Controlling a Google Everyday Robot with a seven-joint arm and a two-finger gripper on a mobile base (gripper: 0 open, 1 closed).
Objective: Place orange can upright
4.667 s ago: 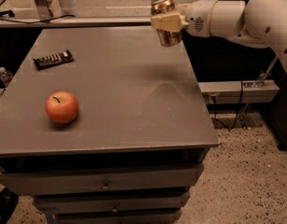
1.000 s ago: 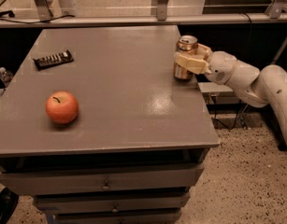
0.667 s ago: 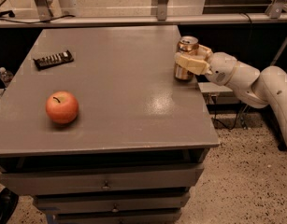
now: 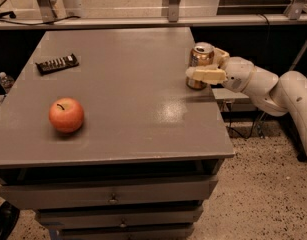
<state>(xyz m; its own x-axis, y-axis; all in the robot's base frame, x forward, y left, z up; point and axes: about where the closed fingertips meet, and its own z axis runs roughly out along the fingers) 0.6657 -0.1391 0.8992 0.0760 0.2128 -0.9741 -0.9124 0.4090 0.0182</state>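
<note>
The orange can stands upright on the grey table, close to its right edge, silver top up. My gripper reaches in from the right and is open around the can's middle. One pale finger crosses the can's front and the other lies behind it. The can's base rests on the tabletop.
A round orange-red apple sits at the front left of the table. A dark flat remote-like object lies at the back left. My white arm extends past the table's right edge. Drawers are below the tabletop.
Since the oldest frame the gripper has come down with the can from above the table's back right to the tabletop. Over the last second the gripper has opened.
</note>
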